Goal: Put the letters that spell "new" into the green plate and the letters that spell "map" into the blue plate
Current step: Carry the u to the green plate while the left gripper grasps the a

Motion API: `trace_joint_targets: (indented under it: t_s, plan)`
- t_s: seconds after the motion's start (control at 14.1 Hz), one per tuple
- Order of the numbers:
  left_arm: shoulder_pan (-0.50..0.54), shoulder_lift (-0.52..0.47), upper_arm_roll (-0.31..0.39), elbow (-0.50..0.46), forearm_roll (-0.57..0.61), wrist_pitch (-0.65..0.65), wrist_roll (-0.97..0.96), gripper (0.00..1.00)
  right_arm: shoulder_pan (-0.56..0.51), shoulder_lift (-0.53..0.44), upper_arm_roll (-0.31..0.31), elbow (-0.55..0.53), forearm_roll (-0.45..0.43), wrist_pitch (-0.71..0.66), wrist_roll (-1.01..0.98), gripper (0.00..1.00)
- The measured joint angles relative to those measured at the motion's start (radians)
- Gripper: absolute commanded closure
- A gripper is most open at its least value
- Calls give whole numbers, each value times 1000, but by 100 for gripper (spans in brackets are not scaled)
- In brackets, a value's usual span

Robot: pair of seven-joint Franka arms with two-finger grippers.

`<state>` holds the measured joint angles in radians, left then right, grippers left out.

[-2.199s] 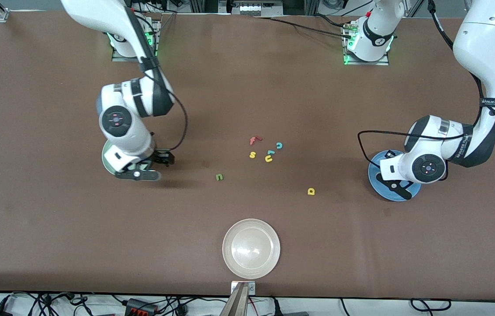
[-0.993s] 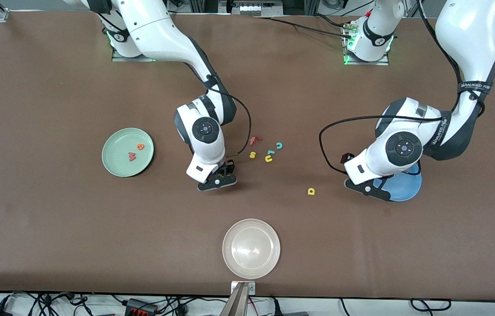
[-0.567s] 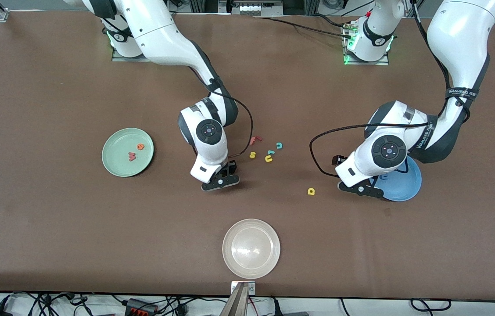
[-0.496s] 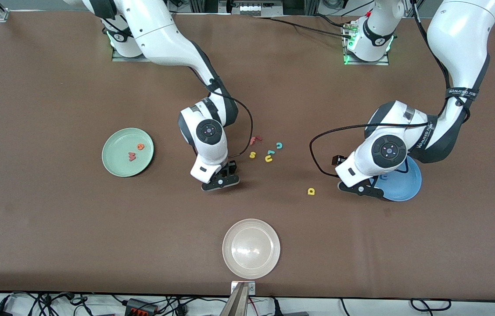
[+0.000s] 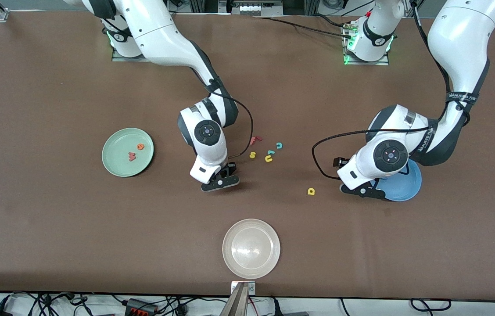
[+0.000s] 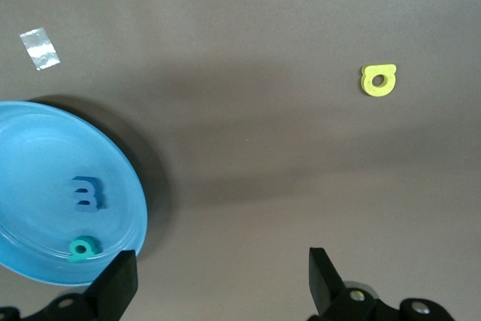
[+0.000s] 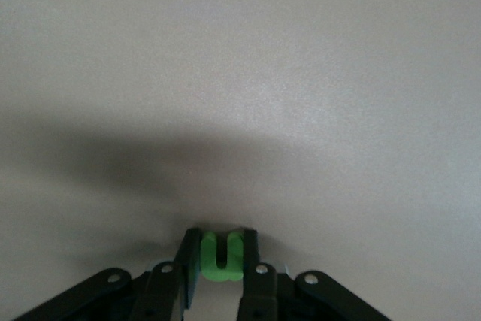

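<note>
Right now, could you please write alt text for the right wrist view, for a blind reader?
The right gripper is shut on a small green letter n, pinched between its two black fingers. Beneath it lies only plain table surface with a soft shadow.

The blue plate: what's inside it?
In the blue plate lie a blue m and a teal p. From the front, the left arm covers part of it.

Bare table lies between the right gripper (image 5: 220,182) and the green plate (image 5: 116,166); 6 loose letters (image 5: 267,150) cluster beside the gripper.
</note>
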<state>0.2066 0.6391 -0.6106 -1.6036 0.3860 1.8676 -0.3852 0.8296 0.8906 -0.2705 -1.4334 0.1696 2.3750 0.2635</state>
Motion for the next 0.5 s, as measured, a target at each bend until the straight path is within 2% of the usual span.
trace_joint_targets:
  t_s: [0.14, 0.28, 0.5]
  plan:
    - [-16, 26, -1, 24, -17, 12, -49, 0, -14, 0, -1, 0, 1, -2, -6, 83]
    - [-38, 74, 3, 36, -18, 88, -105, 0, -38, -9, -12, -11, 1, -18, -7, 83]
    - [-61, 150, 21, 42, -18, 213, -142, 0, -122, -66, -22, -35, 1, -168, -22, 83]
